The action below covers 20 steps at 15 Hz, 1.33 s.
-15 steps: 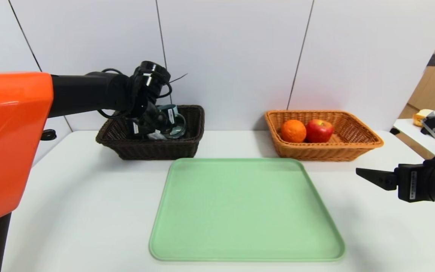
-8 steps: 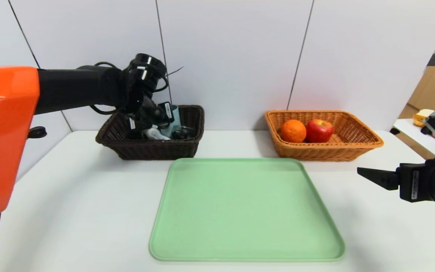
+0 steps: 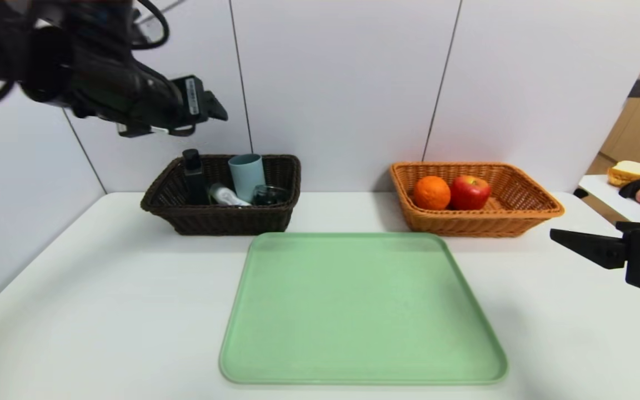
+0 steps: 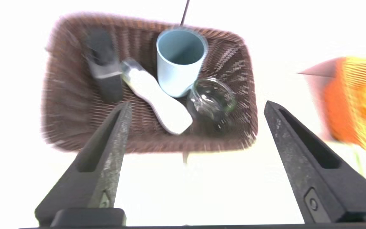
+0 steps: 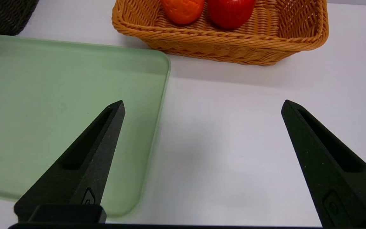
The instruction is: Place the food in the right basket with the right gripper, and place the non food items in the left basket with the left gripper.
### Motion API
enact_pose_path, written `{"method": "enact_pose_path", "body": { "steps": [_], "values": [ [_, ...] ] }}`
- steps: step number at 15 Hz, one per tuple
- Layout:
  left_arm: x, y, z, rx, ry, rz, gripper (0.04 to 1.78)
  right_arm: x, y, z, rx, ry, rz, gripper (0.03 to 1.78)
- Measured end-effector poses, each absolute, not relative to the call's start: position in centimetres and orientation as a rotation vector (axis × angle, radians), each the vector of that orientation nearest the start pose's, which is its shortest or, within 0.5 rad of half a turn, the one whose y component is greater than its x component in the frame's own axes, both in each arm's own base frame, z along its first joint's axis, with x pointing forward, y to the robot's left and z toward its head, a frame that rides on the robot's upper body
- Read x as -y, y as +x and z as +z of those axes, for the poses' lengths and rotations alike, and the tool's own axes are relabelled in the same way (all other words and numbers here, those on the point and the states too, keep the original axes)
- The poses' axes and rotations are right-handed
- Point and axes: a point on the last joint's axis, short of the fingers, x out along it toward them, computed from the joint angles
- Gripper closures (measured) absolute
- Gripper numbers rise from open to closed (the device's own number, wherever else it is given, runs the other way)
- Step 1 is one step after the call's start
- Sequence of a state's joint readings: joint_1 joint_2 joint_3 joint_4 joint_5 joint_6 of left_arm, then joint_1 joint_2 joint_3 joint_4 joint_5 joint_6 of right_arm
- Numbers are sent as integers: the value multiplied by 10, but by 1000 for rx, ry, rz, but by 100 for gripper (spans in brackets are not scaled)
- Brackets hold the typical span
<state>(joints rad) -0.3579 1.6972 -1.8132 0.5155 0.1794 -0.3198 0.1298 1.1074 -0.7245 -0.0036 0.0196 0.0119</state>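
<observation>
Since the earlier frame, the left tool [image 3: 209, 108] has been lifted out of the left basket [image 3: 223, 218] and is seen high above it, against the white panelled wall; the teal cup [image 3: 246, 173] has been left standing upright inside. From the head view, a white counter [image 3: 103, 289] is seen with a green tray [image 3: 361, 311] at its middle, nothing lying on it. Behind the tray, the right basket [image 3: 478, 219] holds the orange [image 3: 431, 192] and the apple [image 3: 470, 191], touching side by side. The right tool [image 3: 581, 244] is held well above the counter beside the tray's right edge. A side table with oddments is glimpsed at far right.

In the left wrist view, the left tool's fingers [image 4: 106, 152] are spread wide, with nothing held. Below them the black bottle [image 4: 102, 63], the white bottle [image 4: 157, 97] lying flat, the cup and the clear dish [image 4: 213, 100] are seen in the basket.

In the right wrist view, the right tool's fingers [image 5: 87, 162] are likewise wide apart and empty, over bare counter
</observation>
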Motion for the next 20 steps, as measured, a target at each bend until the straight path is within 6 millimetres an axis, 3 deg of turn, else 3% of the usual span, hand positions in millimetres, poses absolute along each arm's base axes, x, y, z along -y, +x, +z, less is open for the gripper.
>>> {"method": "enact_pose_path", "body": {
  "steps": [3,7,12,14,16,20],
  "values": [
    [67,208,377,-339,-163,-74,26,-17,122,244,-445,-12,152,11],
    [17,118,366,-285,-165,98,20,-10,69,243,-549,-34,154,11],
    [-6,-1,299,-216,-133,204,16,-2,12,233,-393,-41,130,11],
    [-8,-35,269,-188,-128,219,15,1,-10,223,-317,-59,116,11],
    [-8,-59,237,-151,-128,229,15,4,-31,212,-187,-77,95,11],
    [-7,-79,202,-92,-76,252,14,4,-33,208,54,-79,70,11]
  ]
}}
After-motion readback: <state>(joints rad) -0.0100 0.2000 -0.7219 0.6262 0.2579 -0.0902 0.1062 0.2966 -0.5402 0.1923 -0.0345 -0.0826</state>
